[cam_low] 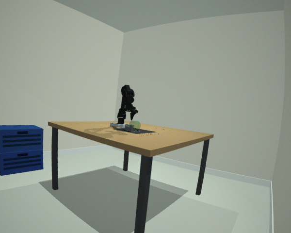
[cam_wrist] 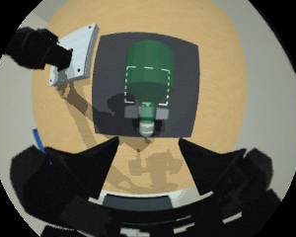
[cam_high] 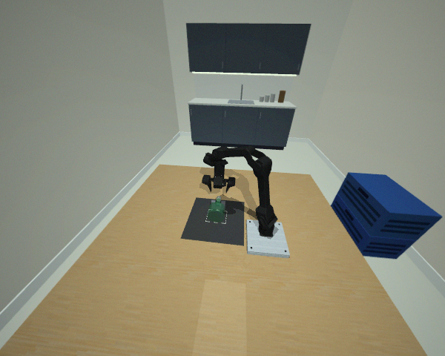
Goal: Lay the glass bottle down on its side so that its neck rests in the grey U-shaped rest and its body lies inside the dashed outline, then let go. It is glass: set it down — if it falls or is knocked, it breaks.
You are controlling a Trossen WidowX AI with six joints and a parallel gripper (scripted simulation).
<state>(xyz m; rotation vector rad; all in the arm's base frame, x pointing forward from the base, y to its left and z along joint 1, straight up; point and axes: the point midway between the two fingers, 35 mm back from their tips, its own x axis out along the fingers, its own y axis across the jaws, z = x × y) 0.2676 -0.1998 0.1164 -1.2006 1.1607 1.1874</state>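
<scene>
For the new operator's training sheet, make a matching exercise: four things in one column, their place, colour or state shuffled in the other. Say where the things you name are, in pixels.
Things:
1. Glass bottle (cam_high: 216, 213) (cam_low: 135, 124) (cam_wrist: 149, 71)
2. End effector (cam_high: 218, 190) (cam_low: 132, 119) (cam_wrist: 150, 141)
3. Base plate (cam_high: 266, 247) (cam_low: 113, 124) (cam_wrist: 84, 41)
4. Stacked crates (cam_high: 391, 195) (cam_low: 19, 140)

Places, colours or states:
A. Blue, beyond the table's edge
B. Lying on its side, neck in the grey rest (cam_low: 129, 127) (cam_wrist: 131, 112)
C. Open, clear of the bottle
D. Pale, beside the dark mat (cam_high: 230, 231) (cam_low: 148, 131) (cam_wrist: 185, 94)

Right pairs: 1-B, 2-C, 3-D, 4-A
</scene>
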